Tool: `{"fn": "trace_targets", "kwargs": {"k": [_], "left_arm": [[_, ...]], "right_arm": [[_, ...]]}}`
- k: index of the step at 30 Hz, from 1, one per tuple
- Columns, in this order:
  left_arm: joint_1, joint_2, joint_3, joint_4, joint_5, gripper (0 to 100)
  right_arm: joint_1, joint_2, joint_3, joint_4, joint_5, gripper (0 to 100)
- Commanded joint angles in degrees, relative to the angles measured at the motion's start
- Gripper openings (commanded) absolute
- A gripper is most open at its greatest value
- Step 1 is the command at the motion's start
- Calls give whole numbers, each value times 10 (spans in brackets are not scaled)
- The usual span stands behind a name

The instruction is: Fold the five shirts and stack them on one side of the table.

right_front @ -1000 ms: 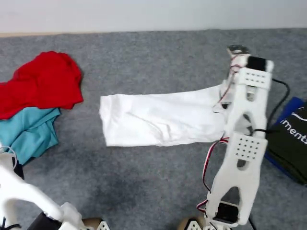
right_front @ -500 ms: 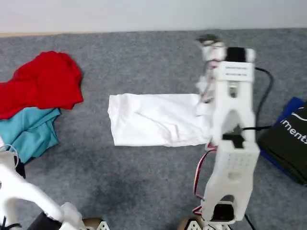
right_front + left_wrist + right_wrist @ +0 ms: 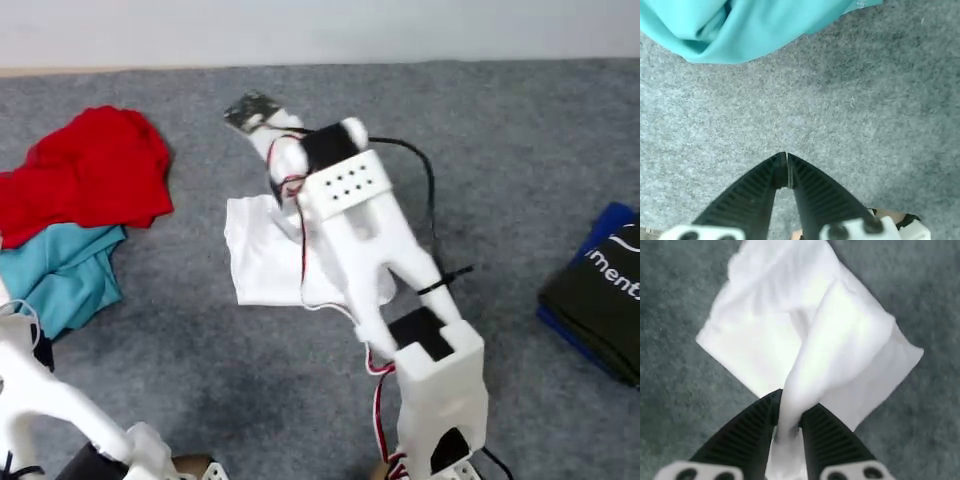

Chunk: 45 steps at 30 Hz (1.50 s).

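Shirt-folding at mid-task, read from the left. A crumpled red cotton shirt (image 3: pixel 95 175) lies partly over a rumpled teal shirt (image 3: pixel 60 275) at the left side of the grey carpeted table (image 3: pixel 500 150); neither appears folded. Just beside the teal shirt, the left gripper (image 3: pixel 786 157) hangs over bare carpet with its black ribbed jaws pressed together on nothing. At centre lies a white shirt (image 3: pixel 262 262), doubled over itself. The right gripper (image 3: pixel 791 402) is clenched on a raised fold of its cloth, lifted above the flat part. At the right edge rests a stack of dark folded shirts (image 3: pixel 600 300), black over blue.

By this reading, two shirts seem finished, a third is in hand, and two remain, besides adding the white one to the stack.

The right arm hides much of the white shirt in the high view, so the neatness of its fold cannot be judged. The stack is cut off by the frame, and its count is uncertain.
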Motion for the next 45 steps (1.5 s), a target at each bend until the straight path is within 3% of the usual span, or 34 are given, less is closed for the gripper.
{"fn": "trace_targets", "kwargs": {"k": [1, 17, 21, 26, 33, 37, 41, 45], "left_arm": [[2, -19, -15, 1, -4, 6], [0, -19, -14, 1, -4, 6], [3, -19, -14, 1, -4, 6], [4, -18, -7, -10, -4, 6], [4, -18, 36, -28, -4, 6], [1, -19, 34, -39, -4, 6], [4, -19, 33, -39, -4, 6], [23, -19, 33, -39, -4, 6]], "right_arm": [[-24, 9, -4, -41, -8, 10], [-57, 102, -4, -171, -6, 10], [-65, 108, -4, -189, -7, 52], [-95, 95, -26, -171, -26, 204], [-81, 85, -156, -60, -32, 224], [-37, 86, -169, 19, -31, 180], [-1, 98, -167, 70, 16, 2], [32, 88, -127, 70, 33, 6]]}}
